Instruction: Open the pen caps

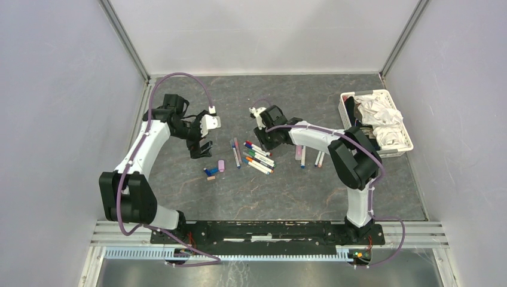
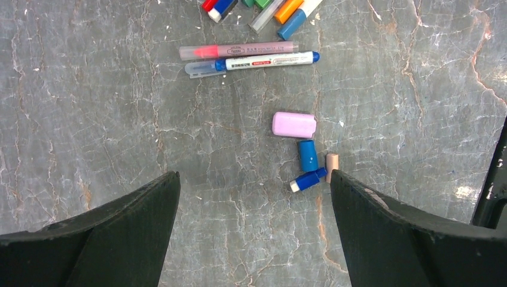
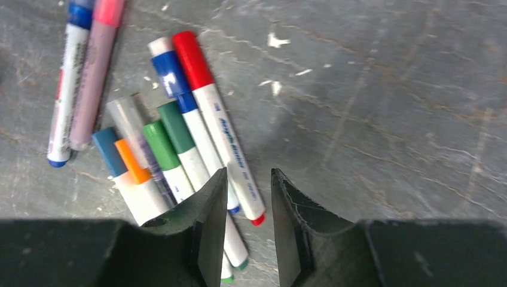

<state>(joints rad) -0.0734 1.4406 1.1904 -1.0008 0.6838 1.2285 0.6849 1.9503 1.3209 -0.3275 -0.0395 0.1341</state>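
Four loose pen caps (image 2: 308,155) on grey counter (image 2: 89,119) beneath wide-spread left pincer (image 2: 254,176); narrow, empty right pincer (image 3: 249,173) over capped markers (image 3: 221,125), barrel print too blurred to read.

White arms (image 1: 143,149), black fingers (image 2: 107,239), purple cables (image 1: 177,74)

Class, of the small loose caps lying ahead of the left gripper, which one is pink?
The pink cap: the broadest one, nearest the two pens; the blue cap, dark-blue cap and beige cap lie farther from them.
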